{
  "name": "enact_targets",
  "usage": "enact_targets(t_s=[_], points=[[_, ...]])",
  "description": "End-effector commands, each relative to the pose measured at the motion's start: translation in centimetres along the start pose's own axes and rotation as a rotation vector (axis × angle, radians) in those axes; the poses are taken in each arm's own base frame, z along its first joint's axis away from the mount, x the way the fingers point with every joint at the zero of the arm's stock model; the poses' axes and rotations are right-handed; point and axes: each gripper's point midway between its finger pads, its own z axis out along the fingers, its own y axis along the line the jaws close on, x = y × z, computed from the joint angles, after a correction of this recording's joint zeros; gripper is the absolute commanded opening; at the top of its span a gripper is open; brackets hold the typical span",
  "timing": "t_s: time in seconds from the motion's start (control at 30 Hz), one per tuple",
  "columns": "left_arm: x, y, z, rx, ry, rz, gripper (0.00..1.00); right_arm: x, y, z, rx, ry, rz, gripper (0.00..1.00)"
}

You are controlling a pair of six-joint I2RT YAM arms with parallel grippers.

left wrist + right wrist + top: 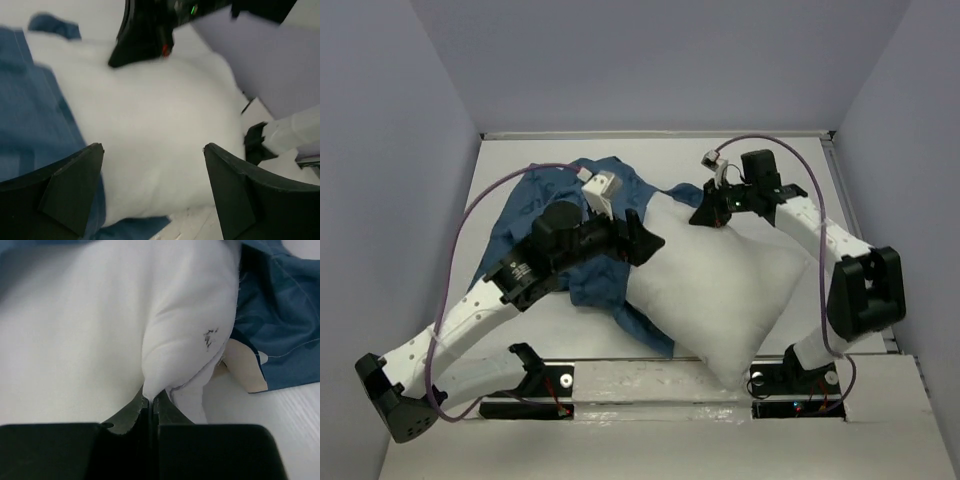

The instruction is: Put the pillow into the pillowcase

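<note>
Pinching a fold at the far edge of the pillow (720, 290), the right hand (712, 215) is clamping shut on it, while the left hand (645, 240) is hovering released beside the pillow's left edge. The pillow is lying diagonally on the bench (790, 160), with the pillowcase (530, 215) spreading leftward from it, nearer the left hand.

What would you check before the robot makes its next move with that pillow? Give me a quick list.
1. Right claw shut on a fold of the pillow: ok.
2. Left claw open, holding nothing: ok.
3. Pillowcase gripped by a claw: not ok, neither holds it.
4. Pillowcase opening facing the pillow: cannot tell, the fabric is crumpled.
5. Pillow inside pillowcase: not ok, most of it lies bare.
</note>
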Motion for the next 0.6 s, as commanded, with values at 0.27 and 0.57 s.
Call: enact_targets(t_s=[0.27, 0.57], points=[[-11.0, 7.3, 7.3, -0.509, 0.031, 0.322, 0.83, -2.2, 4.4, -4.0, 0.320, -0.463, 0.086, 0.00], [-9.0, 9.4, 13.6, -0.491, 0.173, 0.478, 0.83, -0.9, 5.7, -4.0, 0.306, -0.461, 0.071, 0.00]])
